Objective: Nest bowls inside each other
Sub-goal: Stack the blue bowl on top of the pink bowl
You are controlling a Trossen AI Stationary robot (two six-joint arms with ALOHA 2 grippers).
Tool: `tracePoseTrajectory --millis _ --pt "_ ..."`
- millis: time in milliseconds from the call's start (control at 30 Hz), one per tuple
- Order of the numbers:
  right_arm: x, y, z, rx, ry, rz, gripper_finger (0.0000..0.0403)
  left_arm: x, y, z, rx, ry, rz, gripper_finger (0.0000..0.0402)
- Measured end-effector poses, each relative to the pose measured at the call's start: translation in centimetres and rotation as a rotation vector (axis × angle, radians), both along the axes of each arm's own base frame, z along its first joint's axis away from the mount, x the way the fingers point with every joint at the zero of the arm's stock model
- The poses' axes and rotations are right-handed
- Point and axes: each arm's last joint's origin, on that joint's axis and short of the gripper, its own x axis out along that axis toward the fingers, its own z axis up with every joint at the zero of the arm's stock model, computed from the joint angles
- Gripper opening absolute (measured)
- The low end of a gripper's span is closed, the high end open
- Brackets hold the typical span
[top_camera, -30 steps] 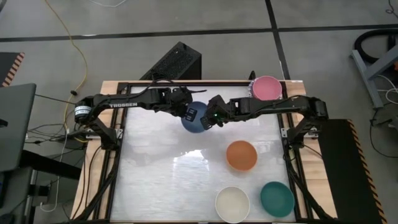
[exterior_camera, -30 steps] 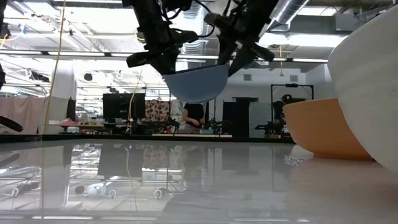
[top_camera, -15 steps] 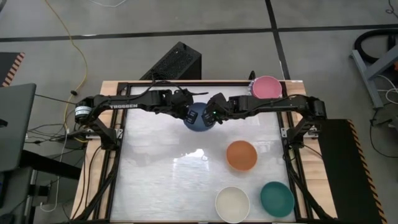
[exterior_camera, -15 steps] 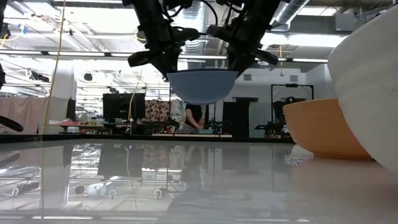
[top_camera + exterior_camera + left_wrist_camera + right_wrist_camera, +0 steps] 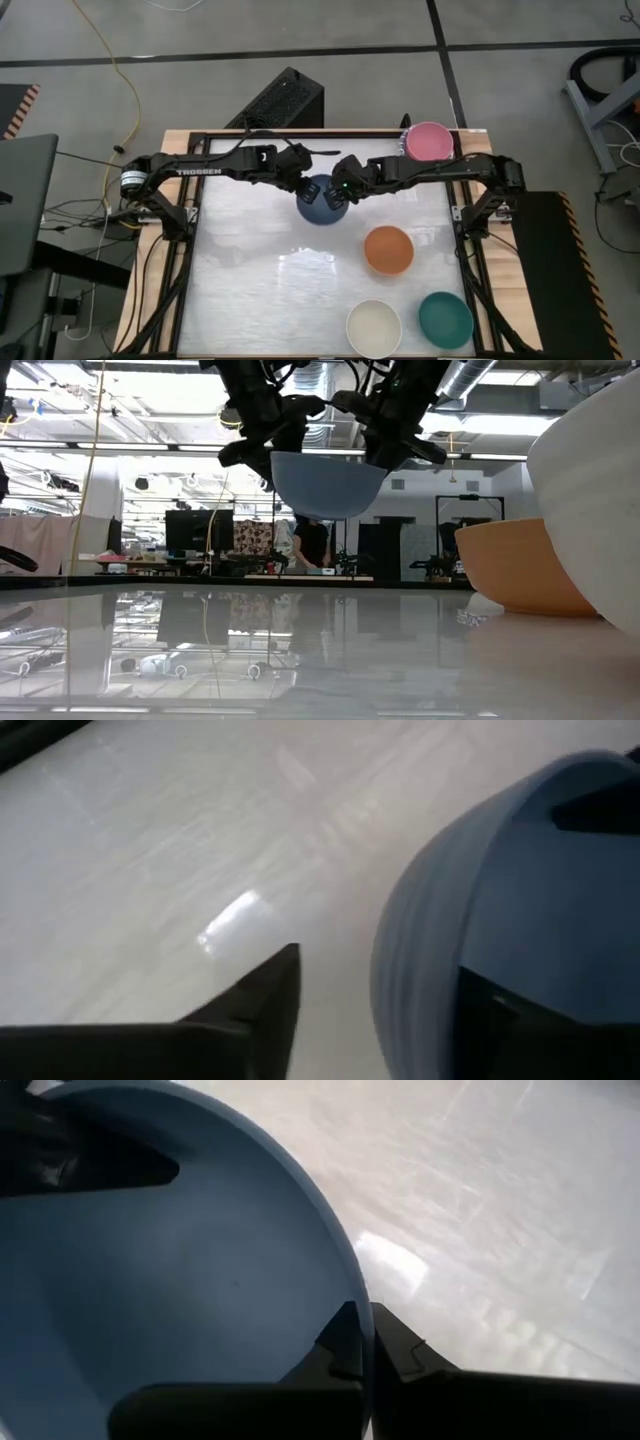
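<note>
Letting go with our left gripper [image 5: 303, 183], fingers now spreading around the blue bowl [image 5: 321, 199], our right gripper [image 5: 343, 190] pinching its rim above the glossy white table [image 5: 260, 270], orange bowl [image 5: 388, 250] waiting nearby, cluttered workshop showing beyond.

Bright overhead light, glare on the glossy table [image 5: 300, 290], blurred wrist views.

Blue bowl [image 5: 520, 920] blurred and cut off at the frame edge, cream bowl [image 5: 600, 510] cropped in low view, pink bowl [image 5: 428, 141] partly hidden by right arm
</note>
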Motion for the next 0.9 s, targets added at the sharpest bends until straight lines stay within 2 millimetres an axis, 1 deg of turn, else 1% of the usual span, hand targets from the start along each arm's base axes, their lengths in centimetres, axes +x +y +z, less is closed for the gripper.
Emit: tracePoseTrajectory --millis 133,233,467,600,700,833,900 --pt "0.0 0.0 0.0 0.0 0.006 0.005 0.0008 0.0 0.0 0.0 0.001 0.006 -0.036 0.0216" --pt "-0.1 0.0 -0.1 0.014 0.009 0.012 0.0008 -0.1 0.0 0.1 0.008 0.013 -0.079 0.0233" --pt "-0.3 -0.5 -0.2 0.065 0.043 0.071 0.0007 -0.5 0.6 0.9 0.012 -0.008 -0.223 0.0237" --pt "-0.7 -0.9 -0.4 0.077 0.083 0.092 0.0007 -0.9 0.8 1.4 0.011 -0.028 -0.256 0.0238" --pt "-1.2 -1.4 -0.6 0.089 0.131 0.108 0.0007 -1.4 0.8 2.3 0.02 -0.055 -0.26 0.0238" --pt "-1.5 -2.3 -0.6 0.085 0.151 0.11 0.0007 -2.2 0.6 3.6 0.032 -0.104 -0.257 0.0238" --pt "-1.9 -3.0 -0.2 0.082 0.143 0.128 0.0007 -2.9 0.4 4.6 0.04 -0.137 -0.252 0.0238"
